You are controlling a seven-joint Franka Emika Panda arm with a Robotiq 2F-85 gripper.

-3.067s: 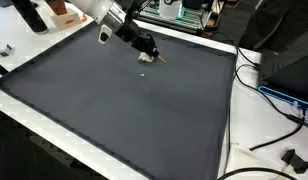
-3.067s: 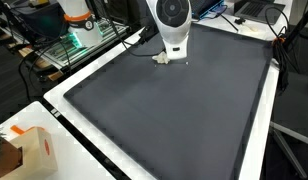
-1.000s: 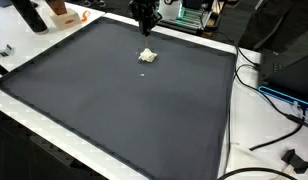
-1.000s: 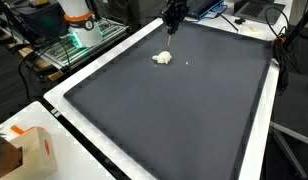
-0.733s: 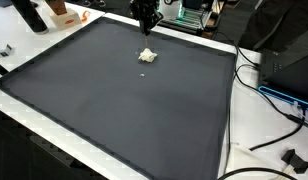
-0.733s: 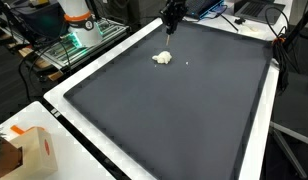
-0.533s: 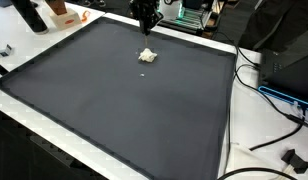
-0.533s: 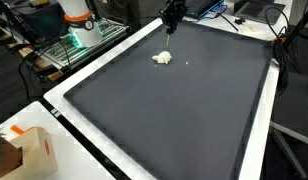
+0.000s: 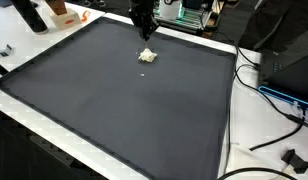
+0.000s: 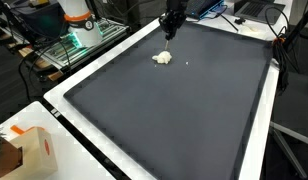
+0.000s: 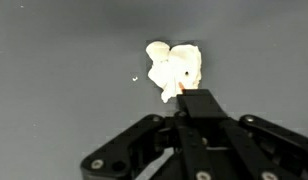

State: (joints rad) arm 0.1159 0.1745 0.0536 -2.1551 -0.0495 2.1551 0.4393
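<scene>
I see my gripper (image 9: 145,33) lifted off the crumpled white wad (image 9: 147,55), which stays on the mat (image 9: 124,100); jaws look clenched on a thin stick.

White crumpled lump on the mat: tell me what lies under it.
The white lump rests directly on the dark mat. A tiny white speck lies beside it. The hand covers its lower edge in the wrist view.

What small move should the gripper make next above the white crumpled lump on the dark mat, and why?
Probably a short descent straight toward the white crumpled lump. The gripper hangs above the dark mat, apart from the lump, which lies free. In the wrist view the lump sits just ahead of the gripper, roughly centred, so little sideways correction seems needed. The gripper is shut on a thin stick.
</scene>
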